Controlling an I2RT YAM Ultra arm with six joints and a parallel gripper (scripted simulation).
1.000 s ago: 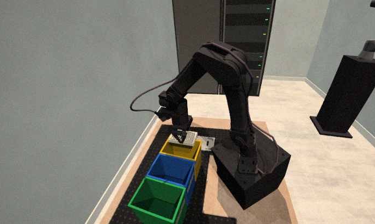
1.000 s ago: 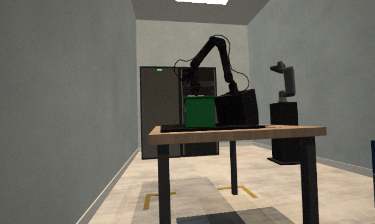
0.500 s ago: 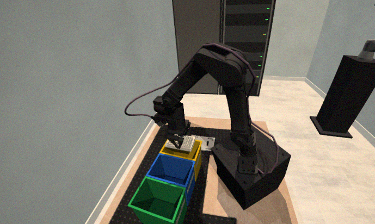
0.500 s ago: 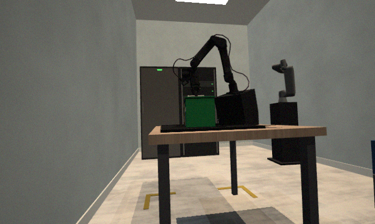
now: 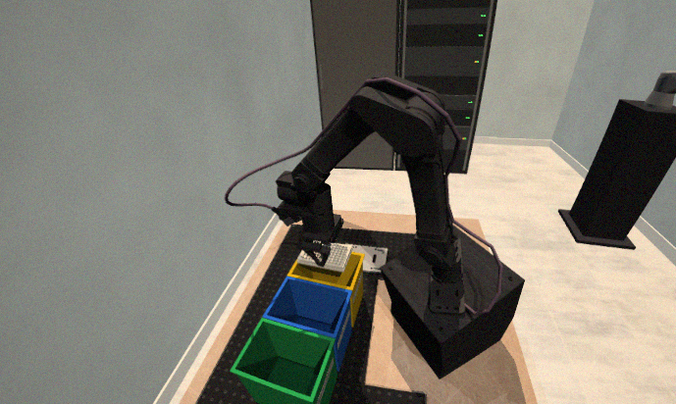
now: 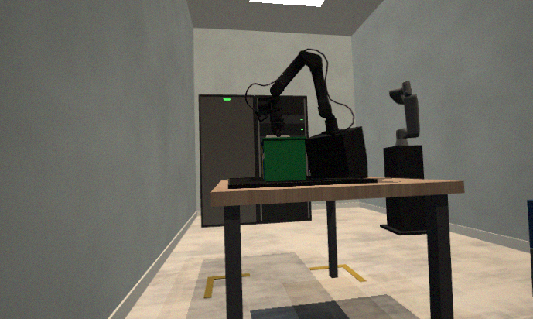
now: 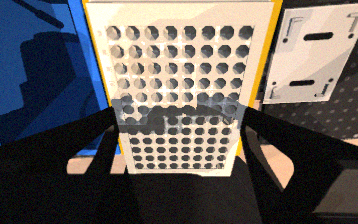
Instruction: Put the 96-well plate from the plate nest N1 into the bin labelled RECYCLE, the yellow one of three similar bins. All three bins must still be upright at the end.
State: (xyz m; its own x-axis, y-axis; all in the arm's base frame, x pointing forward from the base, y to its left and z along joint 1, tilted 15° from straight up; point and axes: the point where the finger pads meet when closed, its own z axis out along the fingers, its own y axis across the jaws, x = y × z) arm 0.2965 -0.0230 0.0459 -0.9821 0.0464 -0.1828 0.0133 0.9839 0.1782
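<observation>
My gripper (image 5: 320, 254) (image 6: 278, 133) (image 7: 179, 113) is shut on the white 96-well plate (image 5: 340, 257) (image 7: 180, 12), with a finger at each long side. The plate is roughly level, just above the opening of the yellow bin (image 5: 352, 278) (image 7: 274, 17). In the wrist view it covers most of that bin, whose rim shows along both sides. The plate nest N1 (image 5: 364, 256) (image 7: 305, 60) is empty beyond the yellow bin. The yellow bin stands upright; its label is not readable.
The blue bin (image 5: 304, 303) (image 7: 10, 65) stands upright beside the yellow one, and the green bin (image 5: 289, 346) (image 6: 284, 160) stands upright beside the blue one. The arm's black base block (image 5: 460, 330) (image 6: 335, 156) is to the right of the bins.
</observation>
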